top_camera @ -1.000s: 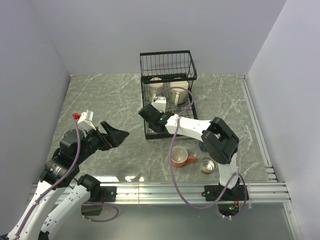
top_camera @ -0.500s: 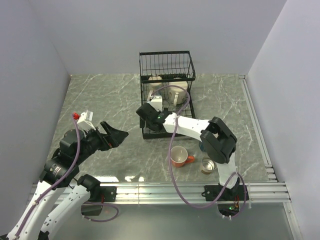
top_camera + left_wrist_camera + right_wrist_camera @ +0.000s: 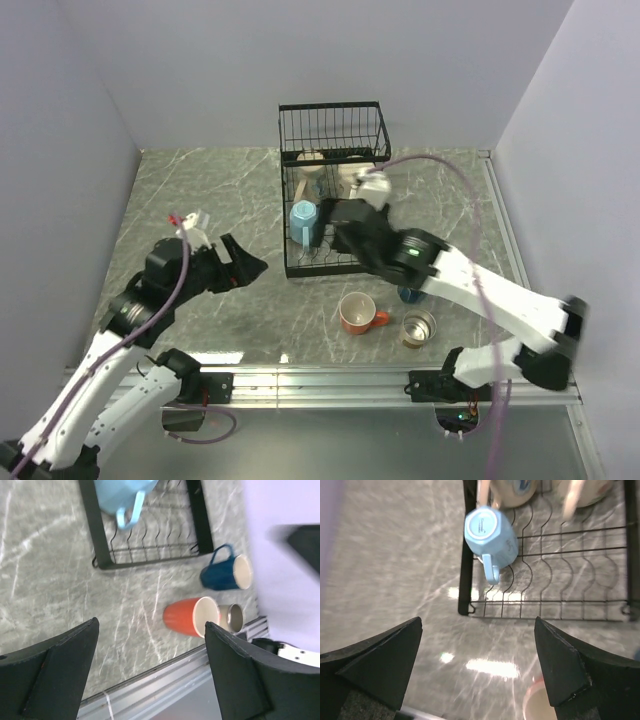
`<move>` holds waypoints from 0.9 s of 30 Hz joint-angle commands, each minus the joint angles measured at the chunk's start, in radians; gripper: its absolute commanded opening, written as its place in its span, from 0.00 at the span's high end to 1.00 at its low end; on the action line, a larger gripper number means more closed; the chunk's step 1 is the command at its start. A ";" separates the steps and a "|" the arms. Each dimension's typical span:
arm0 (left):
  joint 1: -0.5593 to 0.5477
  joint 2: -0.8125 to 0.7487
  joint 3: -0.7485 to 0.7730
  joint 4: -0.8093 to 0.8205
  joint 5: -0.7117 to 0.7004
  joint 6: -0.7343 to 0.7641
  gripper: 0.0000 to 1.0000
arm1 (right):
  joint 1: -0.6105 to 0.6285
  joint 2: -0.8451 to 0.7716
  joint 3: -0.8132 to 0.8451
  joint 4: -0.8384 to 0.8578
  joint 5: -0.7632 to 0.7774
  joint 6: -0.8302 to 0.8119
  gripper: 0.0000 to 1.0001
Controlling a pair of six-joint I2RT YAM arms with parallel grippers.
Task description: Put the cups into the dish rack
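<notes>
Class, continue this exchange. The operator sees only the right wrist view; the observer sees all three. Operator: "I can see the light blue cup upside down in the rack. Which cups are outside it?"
Observer: A dark blue cup sits on the table, just off the near right corner of the dish rack.
Operator: Any others?
Observer: A small steel cup stands to the right of the orange cup, with its opening up.
Operator: Is the other arm carrying anything?
Observer: No. The left gripper hangs over the table to the left of the rack, jaws open and empty.
</notes>
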 commanded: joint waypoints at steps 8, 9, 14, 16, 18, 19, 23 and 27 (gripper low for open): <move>-0.381 0.480 0.160 0.115 -0.118 -0.021 0.05 | 0.002 -0.390 -0.027 -0.415 0.119 0.154 0.00; -0.402 0.553 0.185 0.119 -0.118 -0.037 0.05 | 0.002 -0.426 -0.031 -0.436 0.121 0.167 0.00; -0.525 0.735 0.272 0.155 -0.184 -0.037 0.08 | 0.002 -0.532 -0.077 -0.533 0.113 0.272 0.00; -0.567 0.828 0.309 0.133 -0.203 -0.029 0.09 | 0.002 -0.575 -0.095 -0.554 0.111 0.304 0.00; -0.588 0.905 0.355 0.113 -0.222 -0.022 0.09 | 0.002 -0.607 -0.101 -0.593 0.116 0.325 0.00; -0.600 0.925 0.364 0.118 -0.217 -0.020 0.09 | 0.002 -0.616 -0.103 -0.604 0.119 0.330 0.00; -0.608 0.987 0.381 0.138 -0.211 -0.041 0.13 | 0.001 -0.648 -0.097 -0.665 0.133 0.345 0.00; -0.608 1.060 0.395 0.125 -0.204 -0.055 0.29 | 0.002 -0.667 -0.095 -0.683 0.134 0.348 0.00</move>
